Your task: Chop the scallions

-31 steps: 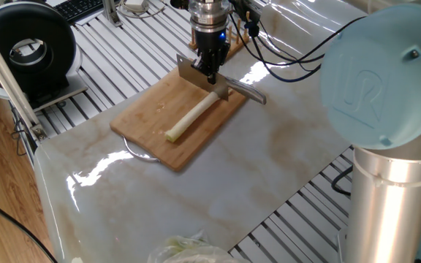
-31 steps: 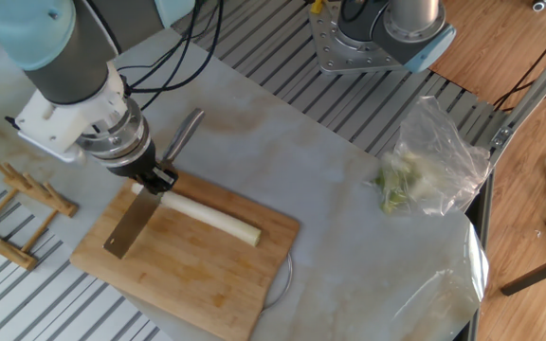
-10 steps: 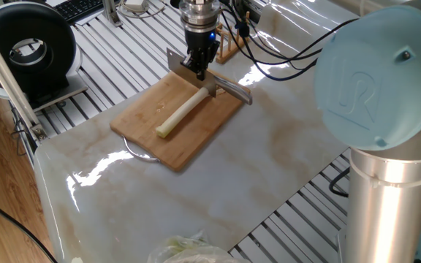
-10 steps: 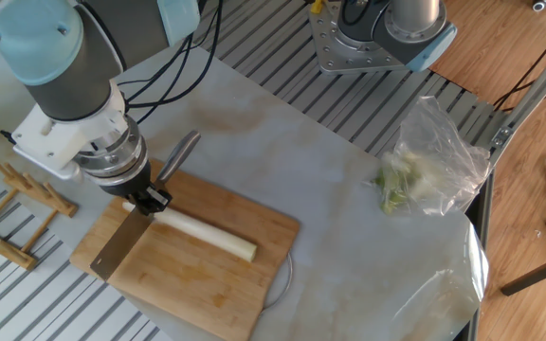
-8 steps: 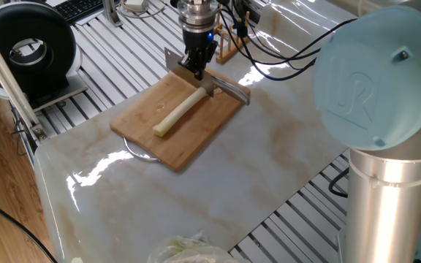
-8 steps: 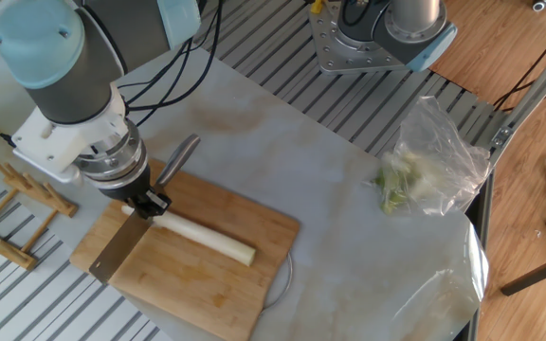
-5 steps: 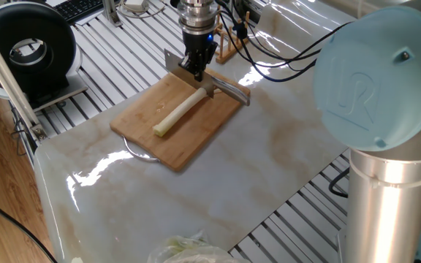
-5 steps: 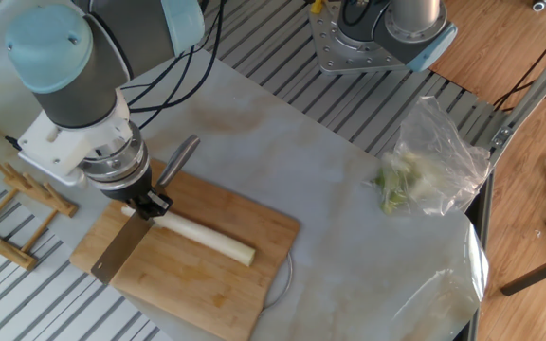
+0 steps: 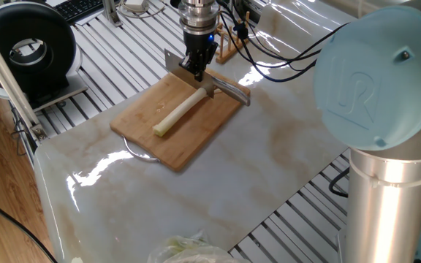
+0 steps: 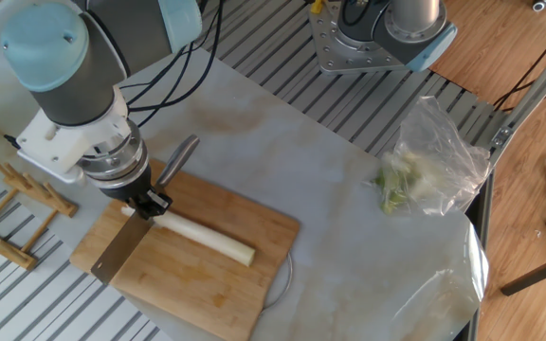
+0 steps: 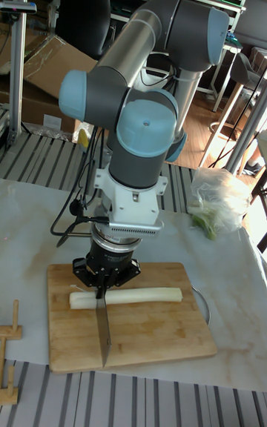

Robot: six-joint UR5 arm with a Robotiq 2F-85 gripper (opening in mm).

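Marble-patterned tabletop (image 9: 196, 197) carries everything, with slatted metal framing around it. UR5 arm (image 11: 148, 130) reaches down over the wooden cutting board (image 10: 207, 275), which lies flat on the marble with a thin wire loop (image 10: 287, 275) showing under one edge. In the tall fixed view the board sits near the front edge of the table, and a small wooden rack (image 10: 12, 204) stands just off its left side.

Clear plastic bag (image 10: 429, 166) with a pale leafy bundle inside rests well apart from the board, toward the far right corner in the tall view.

Knife (image 11: 102, 327) hangs blade-down from the gripper (image 11: 101, 285), whose fingers are clamped on it near the spine; its metal handle (image 10: 180, 153) juts out past the board's edge. The blade's edge meets the board.

Scallions (image 11: 130, 296) lie whole across the board as one pale stalk, and the blade crosses it near its left end, directly under the gripper.
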